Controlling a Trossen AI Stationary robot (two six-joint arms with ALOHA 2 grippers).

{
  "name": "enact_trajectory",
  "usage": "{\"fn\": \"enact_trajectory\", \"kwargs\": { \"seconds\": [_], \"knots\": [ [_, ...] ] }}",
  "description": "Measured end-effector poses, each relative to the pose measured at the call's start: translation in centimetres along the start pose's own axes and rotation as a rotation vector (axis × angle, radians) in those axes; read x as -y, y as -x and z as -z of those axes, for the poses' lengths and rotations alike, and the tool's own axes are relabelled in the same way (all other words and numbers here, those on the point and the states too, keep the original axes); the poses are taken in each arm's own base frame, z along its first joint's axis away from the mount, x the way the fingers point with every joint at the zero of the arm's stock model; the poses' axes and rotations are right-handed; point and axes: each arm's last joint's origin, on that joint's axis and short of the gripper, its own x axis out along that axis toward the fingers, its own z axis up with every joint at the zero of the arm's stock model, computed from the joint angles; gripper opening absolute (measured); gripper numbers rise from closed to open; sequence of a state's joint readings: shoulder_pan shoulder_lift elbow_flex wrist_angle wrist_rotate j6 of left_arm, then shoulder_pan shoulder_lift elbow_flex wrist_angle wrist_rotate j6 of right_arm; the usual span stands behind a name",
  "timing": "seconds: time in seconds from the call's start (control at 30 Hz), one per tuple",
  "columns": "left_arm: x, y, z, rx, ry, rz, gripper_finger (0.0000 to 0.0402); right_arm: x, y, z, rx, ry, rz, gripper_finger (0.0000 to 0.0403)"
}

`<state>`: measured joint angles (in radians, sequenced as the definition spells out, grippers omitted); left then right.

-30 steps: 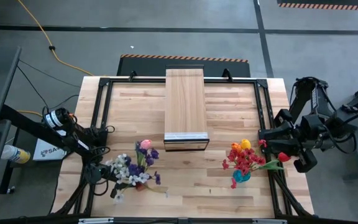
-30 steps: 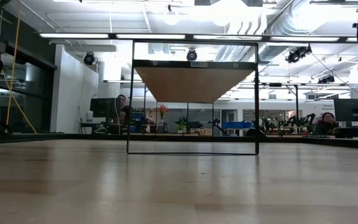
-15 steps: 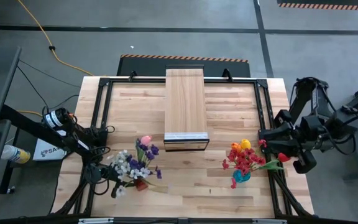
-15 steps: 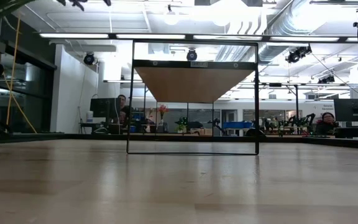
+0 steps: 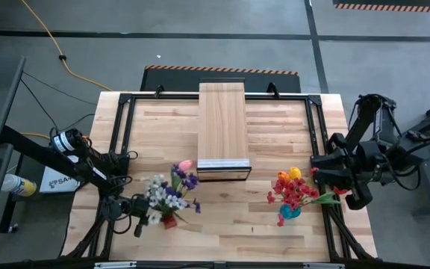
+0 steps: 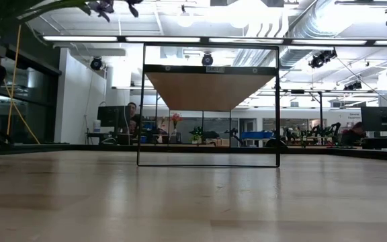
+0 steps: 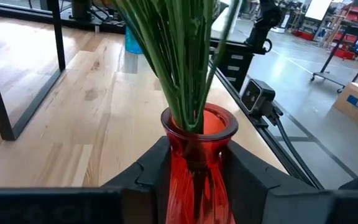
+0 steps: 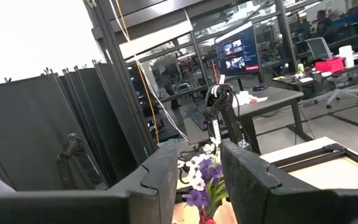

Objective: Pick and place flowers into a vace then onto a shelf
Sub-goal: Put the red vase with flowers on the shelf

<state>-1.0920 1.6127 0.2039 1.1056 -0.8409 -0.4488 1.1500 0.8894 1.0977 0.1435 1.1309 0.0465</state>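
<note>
Since a second ago our left hand [image 7: 194, 180] has closed on the red vase [image 7: 194, 155] of flowers [image 5: 172, 187]; fingers clamp its neck; glassy, top-heavy; right hand [image 8: 194, 168] idles, empty, part-open.

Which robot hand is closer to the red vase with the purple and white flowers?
The left one. The left gripper has its fingers on both sides of the red vase. The right gripper is far across the table, beside the blue vase of red flowers.

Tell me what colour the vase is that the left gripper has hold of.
Red: the vase is translucent red glass, clearest in the left wrist view.
</note>
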Motion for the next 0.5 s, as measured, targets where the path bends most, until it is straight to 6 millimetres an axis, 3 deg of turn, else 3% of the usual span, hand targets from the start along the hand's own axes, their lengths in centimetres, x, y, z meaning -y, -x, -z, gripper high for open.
{"fn": "enact_trajectory", "kwargs": {
  "seconds": [0.2, 0.5],
  "knots": [
    [-0.03, 0.00, 0.12, -0.012, -0.010, 0.003, 0.0170, 0.00, 0.00, -0.03, 0.001, -0.009, -0.001, 0.0114],
    [-0.06, 0.01, 0.18, -0.015, -0.015, 0.001, 0.0143, 0.00, 0.00, -0.02, 0.001, -0.008, 0.000, 0.0114]
  ]
}}
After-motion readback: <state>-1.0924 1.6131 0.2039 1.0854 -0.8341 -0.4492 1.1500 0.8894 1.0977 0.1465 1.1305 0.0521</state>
